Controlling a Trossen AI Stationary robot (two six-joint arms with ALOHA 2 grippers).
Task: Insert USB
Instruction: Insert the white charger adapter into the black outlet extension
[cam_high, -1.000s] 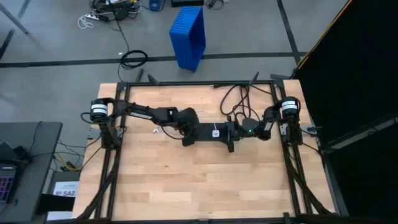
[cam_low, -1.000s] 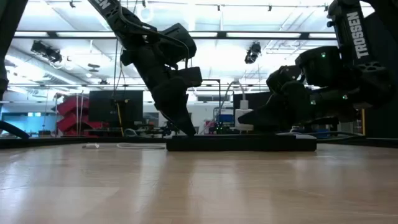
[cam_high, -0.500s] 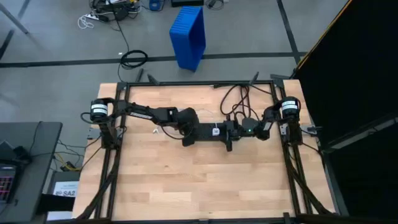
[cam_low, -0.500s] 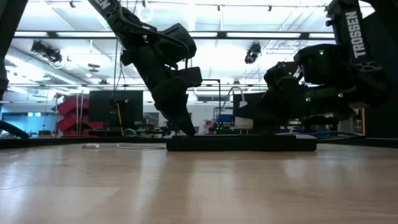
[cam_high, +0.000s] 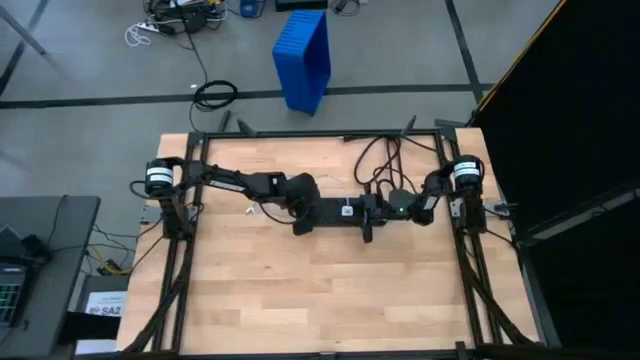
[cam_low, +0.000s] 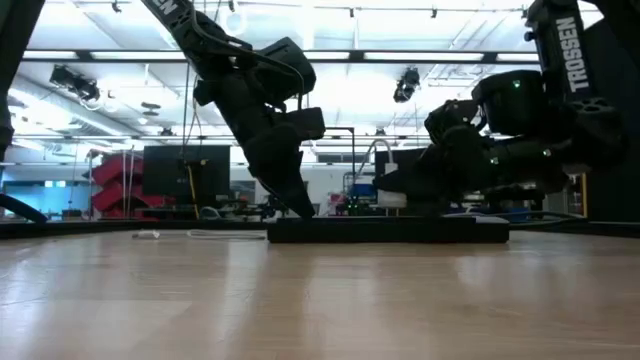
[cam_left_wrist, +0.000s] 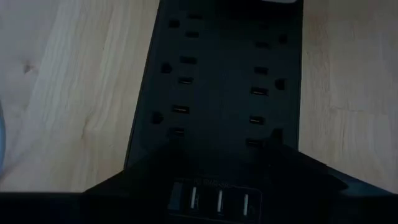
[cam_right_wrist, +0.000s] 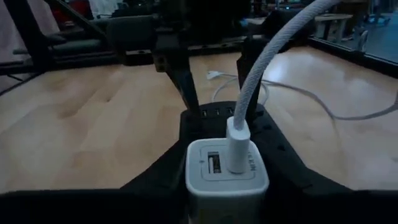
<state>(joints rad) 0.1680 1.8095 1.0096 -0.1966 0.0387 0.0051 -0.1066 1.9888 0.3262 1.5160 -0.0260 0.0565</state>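
A black power strip (cam_high: 335, 212) lies flat in the middle of a wooden worktop (cam_high: 300, 290). The left gripper (cam_high: 300, 222) presses down at one end of the strip, resting on top of that end, its dark fingers (cam_left_wrist: 149, 171) straddling the strip's width near a row of three small ports. At the strip's other end, the right gripper (cam_high: 372, 212) is closed around a small white charger block (cam_right_wrist: 227, 168). The USB (cam_right_wrist: 267, 65), a thin white braided cable, has one plug seated in the charger block's face and arches upward from it, then trails across the worktop beyond the strip.
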